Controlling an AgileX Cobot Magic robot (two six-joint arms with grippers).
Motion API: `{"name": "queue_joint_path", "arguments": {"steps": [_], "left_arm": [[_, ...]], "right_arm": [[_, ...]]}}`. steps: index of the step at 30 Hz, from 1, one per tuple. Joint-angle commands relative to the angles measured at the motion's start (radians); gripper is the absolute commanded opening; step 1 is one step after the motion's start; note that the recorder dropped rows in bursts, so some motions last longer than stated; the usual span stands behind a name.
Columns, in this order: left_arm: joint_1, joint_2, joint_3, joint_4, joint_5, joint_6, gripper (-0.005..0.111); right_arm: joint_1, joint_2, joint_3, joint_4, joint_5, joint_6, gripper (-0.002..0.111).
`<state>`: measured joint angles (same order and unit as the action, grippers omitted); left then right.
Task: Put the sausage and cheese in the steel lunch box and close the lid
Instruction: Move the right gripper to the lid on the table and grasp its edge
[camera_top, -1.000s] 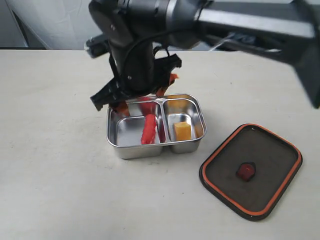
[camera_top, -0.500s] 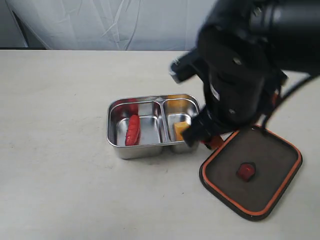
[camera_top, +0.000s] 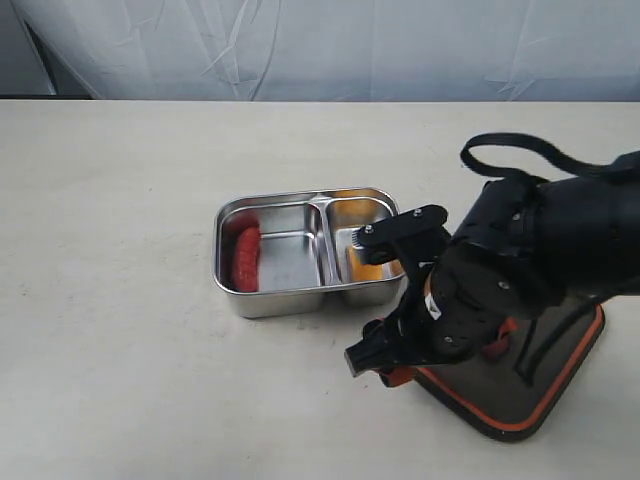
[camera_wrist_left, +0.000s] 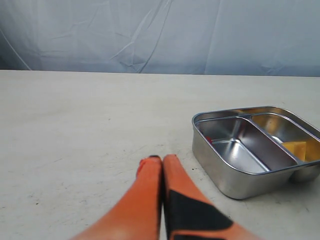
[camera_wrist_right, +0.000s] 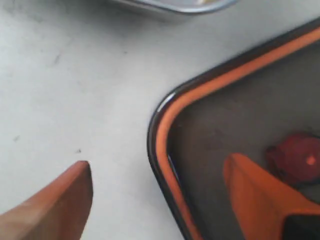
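So the steel lunch box (camera_top: 262, 302) sat open on the table (camera_top: 120, 200). The sausage (camera_top: 246, 257) lay in its larger compartment, up against the wall farthest from the divider. The cheese (camera_wrist_left: 299, 148) was in the smaller one. The lid (camera_wrist_right: 240, 130) lay flat on the table just beside the box's smaller-compartment end, not touching it, with the red valve tab (camera_wrist_right: 297, 155) facing up.

The right gripper (camera_wrist_right: 157, 164) had its jaws spread wide with nothing in them. They straddled the lid corner nearest the box, one finger over bare table outside the rim and the other over the lid close to the tab. Couldn't tell if either finger was touching.

The left gripper (camera_wrist_left: 160, 159) had its fingers pressed together on nothing, well above the table, off the box's larger-compartment side and clear of it.
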<state>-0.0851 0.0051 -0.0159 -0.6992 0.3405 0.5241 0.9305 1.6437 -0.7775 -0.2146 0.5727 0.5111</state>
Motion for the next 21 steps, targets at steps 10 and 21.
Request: {"name": "queue_joint_path", "arguments": {"steps": [10, 21], "left_arm": [[-0.007, -0.005, 0.001, 0.006, -0.003, 0.003, 0.0], [-0.007, -0.005, 0.001, 0.006, -0.003, 0.003, 0.0]], "right_arm": [[-0.005, 0.205, 0.004, -0.026, -0.122, 0.045, 0.069], [-0.005, 0.218, 0.004, -0.016, -0.073, 0.078, 0.0]]}}
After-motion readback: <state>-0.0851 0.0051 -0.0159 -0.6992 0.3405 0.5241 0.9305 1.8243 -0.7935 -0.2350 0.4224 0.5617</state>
